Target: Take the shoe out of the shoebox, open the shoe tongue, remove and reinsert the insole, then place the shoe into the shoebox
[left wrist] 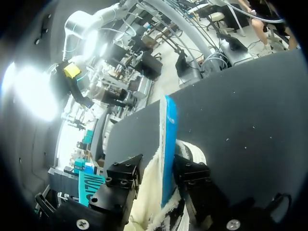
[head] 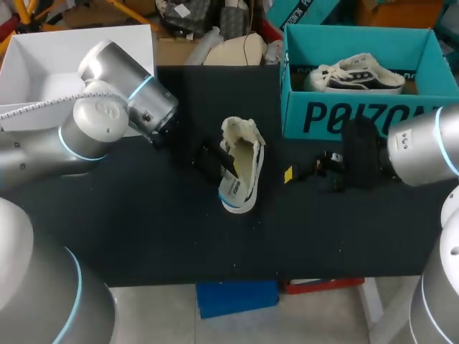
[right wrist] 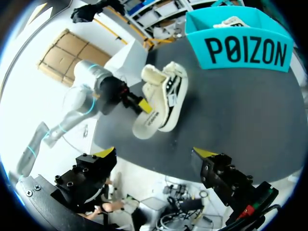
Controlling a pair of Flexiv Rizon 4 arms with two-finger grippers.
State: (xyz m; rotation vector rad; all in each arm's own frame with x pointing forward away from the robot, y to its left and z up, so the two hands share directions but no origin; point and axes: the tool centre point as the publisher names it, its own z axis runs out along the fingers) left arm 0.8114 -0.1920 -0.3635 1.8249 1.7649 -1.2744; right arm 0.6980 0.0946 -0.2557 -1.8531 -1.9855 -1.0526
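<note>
Shoe (head: pixel 242 166) is out of the shoebox (head: pixel 337 118), lying on the table (head: pixel 143 229) just off the box's front-left corner. Its long axis runs roughly parallel to the box's left wall. The fleecy end points far and a pale flat piece, likely the insole (right wrist: pixel 150 120), juts near – toe and heel not certain.

Left gripper (left wrist: pixel 163 168) is clamped on the insole. Right gripper (right wrist: pixel 156 153) is spread wide and holds nothing, in front of the box.

Step judged: insole handling. Next – left gripper pushes the insole into the shoe while the right stays still.

Two shoes, a shoe (head: pixel 240 175) on the table (head: pixel 143 236) and another shoe (head: pixel 356 74) in the one shoebox (head: pixel 344 118), plus two claws: left claw (head: pixel 217 162), right claw (head: pixel 303 170).
</note>
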